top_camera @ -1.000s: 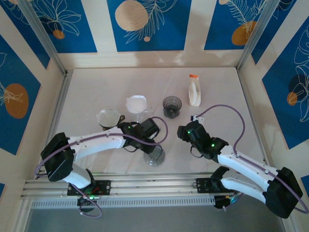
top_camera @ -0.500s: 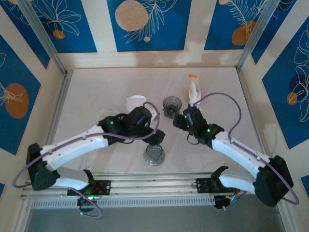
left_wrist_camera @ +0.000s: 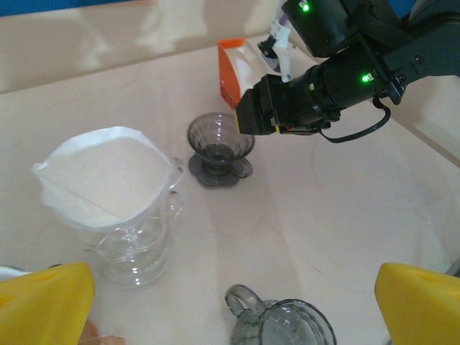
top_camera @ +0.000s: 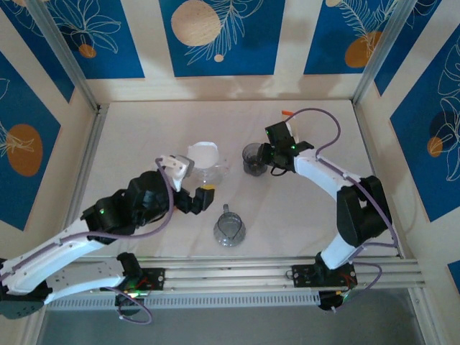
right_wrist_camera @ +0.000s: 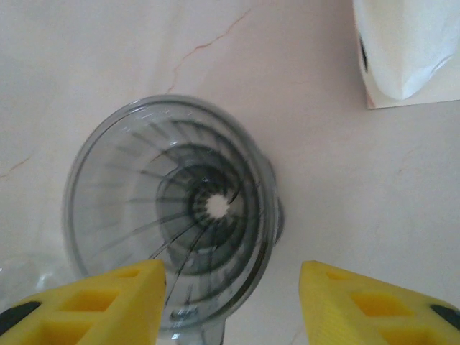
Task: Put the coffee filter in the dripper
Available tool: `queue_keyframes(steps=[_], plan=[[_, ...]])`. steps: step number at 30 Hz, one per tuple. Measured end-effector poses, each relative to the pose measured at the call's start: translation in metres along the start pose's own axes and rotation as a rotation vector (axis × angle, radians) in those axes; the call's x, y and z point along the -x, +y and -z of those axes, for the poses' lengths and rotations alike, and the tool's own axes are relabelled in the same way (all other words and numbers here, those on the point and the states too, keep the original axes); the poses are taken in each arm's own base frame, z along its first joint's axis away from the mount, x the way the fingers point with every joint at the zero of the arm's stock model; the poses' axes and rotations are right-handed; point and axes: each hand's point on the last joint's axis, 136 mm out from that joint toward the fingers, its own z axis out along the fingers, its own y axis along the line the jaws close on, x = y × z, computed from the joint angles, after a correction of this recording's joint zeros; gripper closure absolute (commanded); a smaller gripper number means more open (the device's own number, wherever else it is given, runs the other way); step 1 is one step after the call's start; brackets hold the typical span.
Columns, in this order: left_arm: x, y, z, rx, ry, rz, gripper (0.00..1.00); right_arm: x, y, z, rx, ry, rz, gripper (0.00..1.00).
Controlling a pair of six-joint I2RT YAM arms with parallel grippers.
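I am holding my left gripper [left_wrist_camera: 231, 305] wide apart and empty, pulled back from the white filter [left_wrist_camera: 100, 172], which is sitting opened out in the top of a clear glass holder [left_wrist_camera: 133, 248]. My right gripper [right_wrist_camera: 230, 277] is hovering with its fingers partly apart, both at the near edge of the dark dripper [right_wrist_camera: 172, 208], which is standing empty. I am judging that the filter is not yet picked up. The next move is calling for a light pinch on its rim, then carrying it across.
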Motion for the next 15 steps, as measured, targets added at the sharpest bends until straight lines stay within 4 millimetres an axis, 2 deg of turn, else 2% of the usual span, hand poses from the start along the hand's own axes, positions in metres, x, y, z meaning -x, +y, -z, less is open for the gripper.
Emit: queue_keyframes(steps=[7,11,15], plan=[[-0.014,0.02,0.01,0.057,-0.045,-0.006,0.0,0.002,-0.008,-0.023,-0.058,0.049,0.001,0.6],[-0.012,0.025,0.015,0.074,-0.08,0.002,0.0,-0.002,-0.01,-0.038,-0.08,0.08,0.007,0.7],[-0.012,0.028,0.021,0.07,-0.109,0.007,0.0,-0.007,-0.013,-0.044,-0.088,0.102,0.0,0.85]])
